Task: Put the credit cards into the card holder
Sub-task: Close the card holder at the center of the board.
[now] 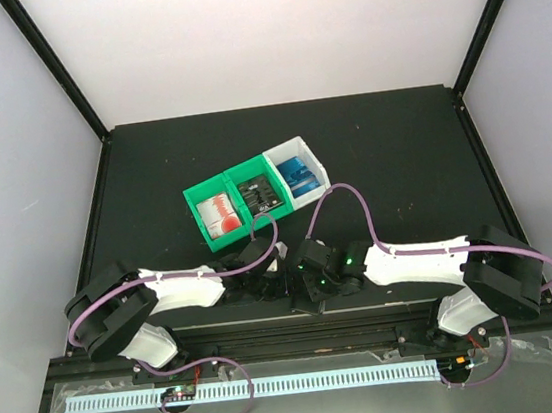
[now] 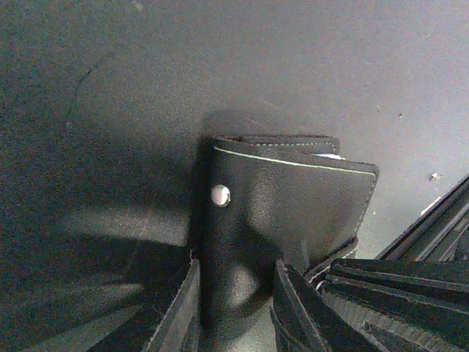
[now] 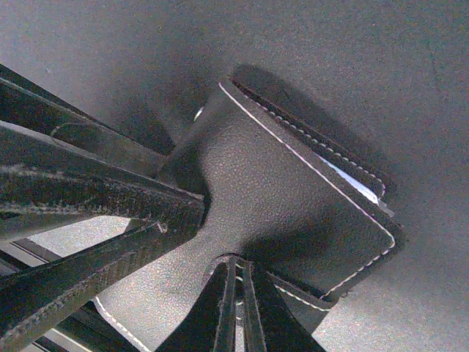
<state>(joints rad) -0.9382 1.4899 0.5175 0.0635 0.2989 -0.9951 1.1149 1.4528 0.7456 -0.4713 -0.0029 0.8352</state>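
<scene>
The black card holder [image 2: 293,198] stands folded on the dark table, with a silver snap on its outer face. My left gripper [image 2: 236,268] is shut on its folded edge, one finger on each side. My right gripper [image 3: 236,268] pinches a stitched flap of the same card holder [image 3: 293,191], its jaws almost together. A pale lining shows in the holder's gap. From above, both grippers [image 1: 290,277] meet at the table's near middle and hide the holder. The credit cards lie in bins behind: red-and-white [image 1: 221,211], black [image 1: 260,196], blue [image 1: 299,175].
The joined green and white bins [image 1: 197,198] stand just beyond the grippers. The left gripper's fingers [image 3: 110,198] crowd the left of the right wrist view. The right gripper's fingers [image 2: 396,293] fill the lower right of the left wrist view. A rail [image 1: 301,324] runs along the near edge.
</scene>
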